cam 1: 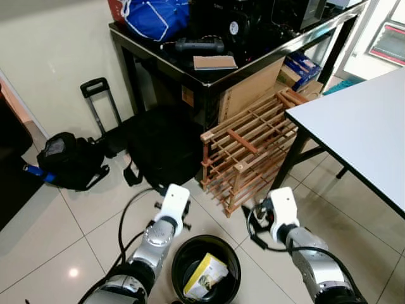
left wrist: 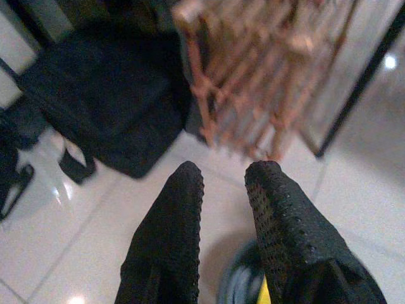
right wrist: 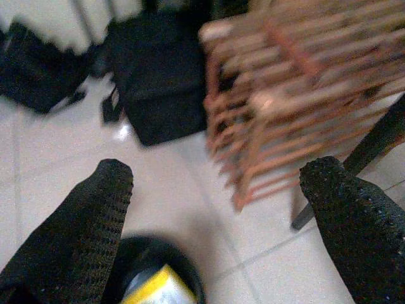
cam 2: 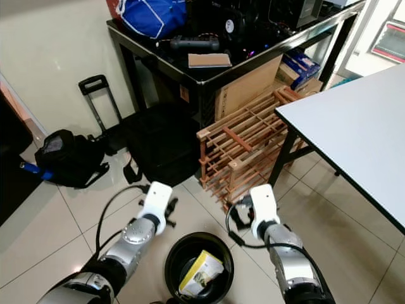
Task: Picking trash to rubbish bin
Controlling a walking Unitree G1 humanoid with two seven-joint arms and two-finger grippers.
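A round black rubbish bin stands upright on the pale tiled floor, its mouth open upward. Inside it lies 1 piece of trash, a yellow and white packet, tilted and leaning toward the bin's wall.

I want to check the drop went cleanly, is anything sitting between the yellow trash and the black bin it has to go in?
Nothing visible does: the yellow trash already lies inside the black bin, on the floor between the two grippers.
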